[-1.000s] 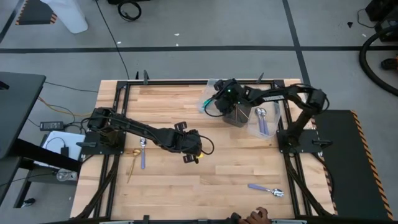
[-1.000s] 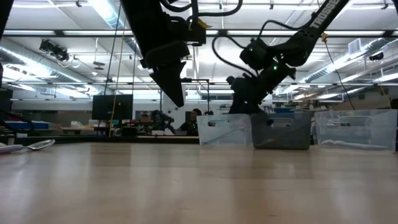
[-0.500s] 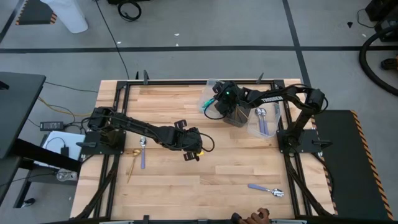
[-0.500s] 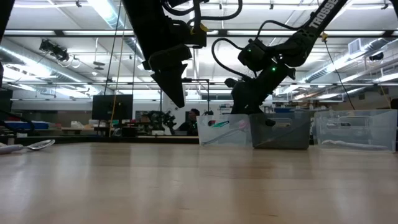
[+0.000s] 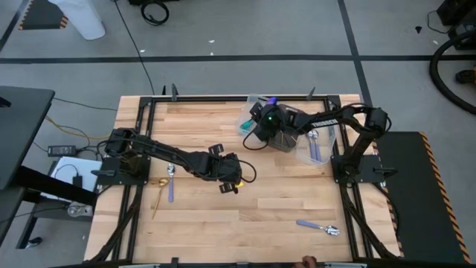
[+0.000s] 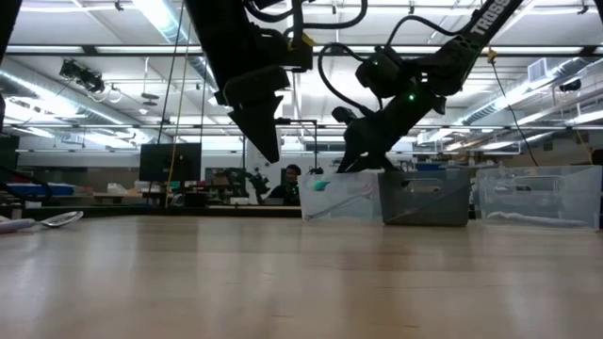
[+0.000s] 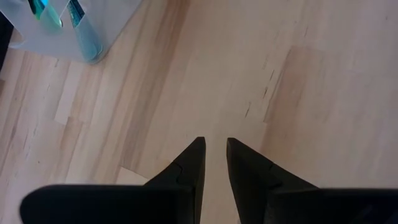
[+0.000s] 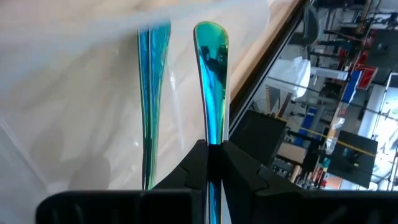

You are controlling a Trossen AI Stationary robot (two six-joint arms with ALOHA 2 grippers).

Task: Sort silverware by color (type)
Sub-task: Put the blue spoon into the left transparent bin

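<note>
your right end effector (image 8: pixel 211 152) is clamped on an iridescent spoon (image 8: pixel 212 74) over the clear tray (image 5: pixel 249 119) at the counter's (image 5: pixel 223 223) far edge; your left end effector (image 7: pixel 213 152) hovers mid-counter, fingers slightly parted, holding nothing.

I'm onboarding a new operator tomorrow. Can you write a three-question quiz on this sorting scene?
1. True or false: the right gripper holds an iridescent teal spoon.
2. The left gripper holds: A) a gold spoon, B) nothing, C) a tray.
3. Fill in: the gold spoon lies near the table's ____ edge.

Key: 1 true; 2 B, its narrowly parted fingers hang over bare wood; 3 left.
</note>
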